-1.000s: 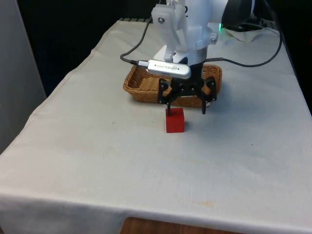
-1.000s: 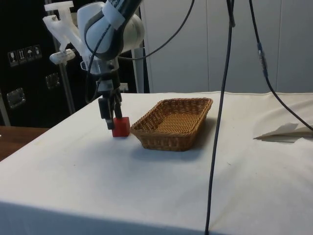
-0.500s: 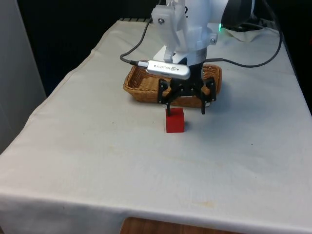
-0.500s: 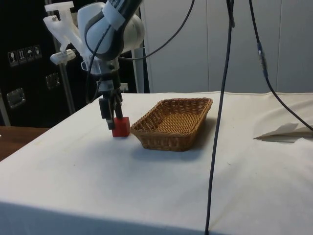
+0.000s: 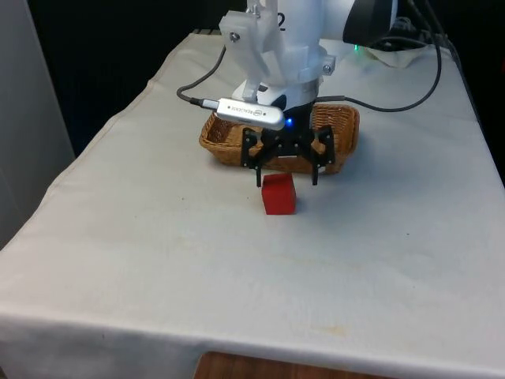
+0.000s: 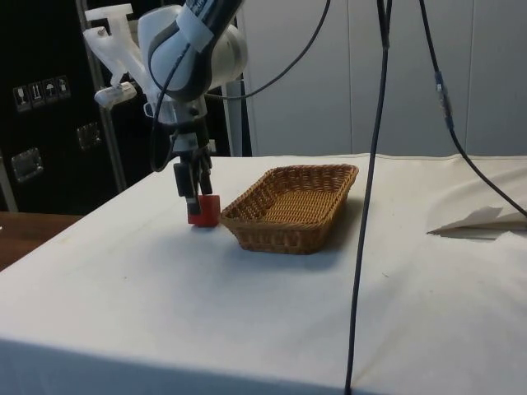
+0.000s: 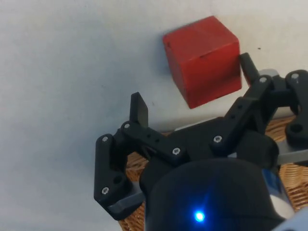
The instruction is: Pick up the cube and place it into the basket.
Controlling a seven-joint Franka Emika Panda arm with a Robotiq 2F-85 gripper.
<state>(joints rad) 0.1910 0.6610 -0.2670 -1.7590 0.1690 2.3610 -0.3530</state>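
On desk, near side: white cloth (image 5: 158, 260), bare.
Cube (image 5: 278, 194): red, matte, sharp-edged, sitting flat on cloth just before basket.
Pincer (image 5: 286, 180): spread wide, holding nothing, tips hanging just above cube.
Change: pincer shifted toward the front view's left, straddling cube more centrally.
Basket (image 5: 221, 136): brown wicker, behind cube.

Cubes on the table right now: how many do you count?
1. The red cube sits on the white cloth just in front of the wicker basket, below the open gripper.
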